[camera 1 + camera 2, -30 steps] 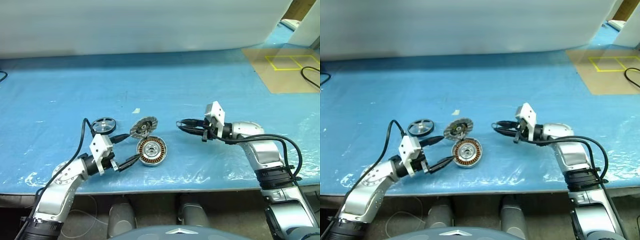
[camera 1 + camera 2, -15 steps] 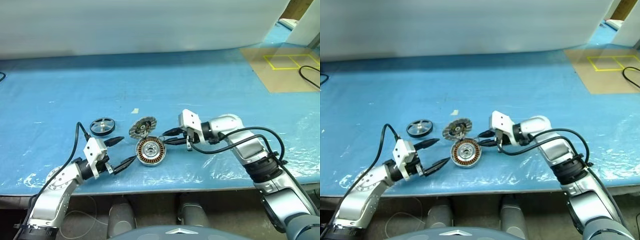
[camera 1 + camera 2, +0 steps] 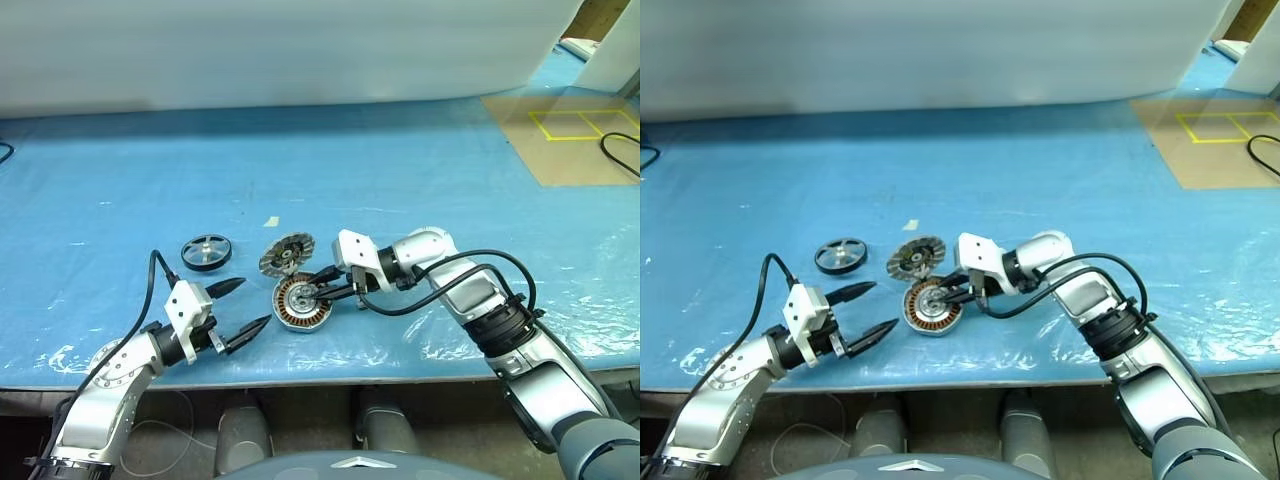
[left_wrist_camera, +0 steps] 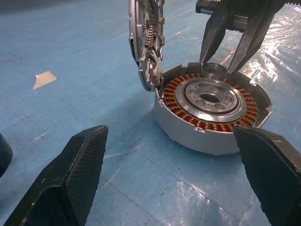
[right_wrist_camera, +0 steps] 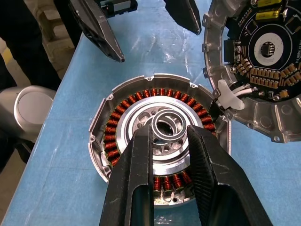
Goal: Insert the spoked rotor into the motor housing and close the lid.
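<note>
I have the right gripper [image 5: 170, 141] clamped on a small silver ring [image 5: 167, 125], a bearing by the look of it, and it hangs just above the middle of the motor housing [image 3: 302, 303], over the hub's bore. The left gripper [image 3: 238, 304] is released, jaws spread wide, held a little above the table just to the left of the housing and touching nothing.

The housing lies flat near the front edge of the blue table [image 3: 400, 180], copper windings facing up. Its lid [image 3: 286, 254], with the circuit board on the inner face, stands tilted against the housing's far rim. The spoked rotor [image 3: 206, 250] lies flat, well to the left of the housing and a little farther back.

To do this step well, I judge I should bring the ring square over the bore, keep it level, and lower it slowly, letting go only once it is seated. A tilted ring could jam. I would also keep my right fingers off the windings and away from the leaning lid, which could tip.
</note>
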You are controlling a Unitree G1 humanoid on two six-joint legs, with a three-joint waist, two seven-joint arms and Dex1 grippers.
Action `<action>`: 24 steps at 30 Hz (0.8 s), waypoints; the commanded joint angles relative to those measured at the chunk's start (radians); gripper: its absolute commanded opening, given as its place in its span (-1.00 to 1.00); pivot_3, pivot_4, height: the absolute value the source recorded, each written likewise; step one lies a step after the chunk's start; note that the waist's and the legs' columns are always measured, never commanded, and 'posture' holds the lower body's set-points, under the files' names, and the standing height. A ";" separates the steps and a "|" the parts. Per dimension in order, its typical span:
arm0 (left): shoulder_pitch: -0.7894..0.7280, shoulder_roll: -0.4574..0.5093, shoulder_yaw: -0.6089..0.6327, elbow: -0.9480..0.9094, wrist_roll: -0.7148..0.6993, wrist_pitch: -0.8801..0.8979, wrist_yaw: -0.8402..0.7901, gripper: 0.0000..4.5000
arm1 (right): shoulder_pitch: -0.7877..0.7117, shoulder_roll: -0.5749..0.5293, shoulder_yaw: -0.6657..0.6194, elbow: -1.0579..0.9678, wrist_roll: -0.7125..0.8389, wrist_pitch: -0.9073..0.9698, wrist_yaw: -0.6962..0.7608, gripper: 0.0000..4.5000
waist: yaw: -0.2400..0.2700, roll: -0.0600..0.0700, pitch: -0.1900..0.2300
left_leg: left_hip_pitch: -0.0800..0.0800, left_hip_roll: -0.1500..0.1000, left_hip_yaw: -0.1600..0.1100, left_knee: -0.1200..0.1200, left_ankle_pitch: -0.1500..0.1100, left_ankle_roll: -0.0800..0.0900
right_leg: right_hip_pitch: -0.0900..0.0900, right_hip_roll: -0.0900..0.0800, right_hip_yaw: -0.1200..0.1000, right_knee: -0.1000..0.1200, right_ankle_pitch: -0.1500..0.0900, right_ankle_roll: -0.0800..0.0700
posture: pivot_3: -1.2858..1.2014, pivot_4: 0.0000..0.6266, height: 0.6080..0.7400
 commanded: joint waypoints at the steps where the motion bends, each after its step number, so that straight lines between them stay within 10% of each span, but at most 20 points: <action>1: -0.004 0.008 0.015 -0.043 -0.011 -0.003 0.007 1.00 | -0.019 0.015 0.006 -0.004 -0.014 -0.026 0.001 -0.71 | 0.000 0.000 0.000 | 0.000 0.000 0.000 0.000 0.000 0.000 | 0.000 0.000 0.000 0.000 0.000 0.000 | 0.03 -0.52 1.00; 24: -0.019 0.006 0.000 -0.047 -0.003 0.007 0.016 1.00 | -0.008 0.041 0.030 0.046 -0.091 -0.101 -0.001 -0.71 | -0.001 0.000 0.000 | 0.000 0.000 0.000 0.001 0.000 0.000 | 0.000 0.000 0.000 0.001 0.000 0.000 | 0.03 -0.52 1.00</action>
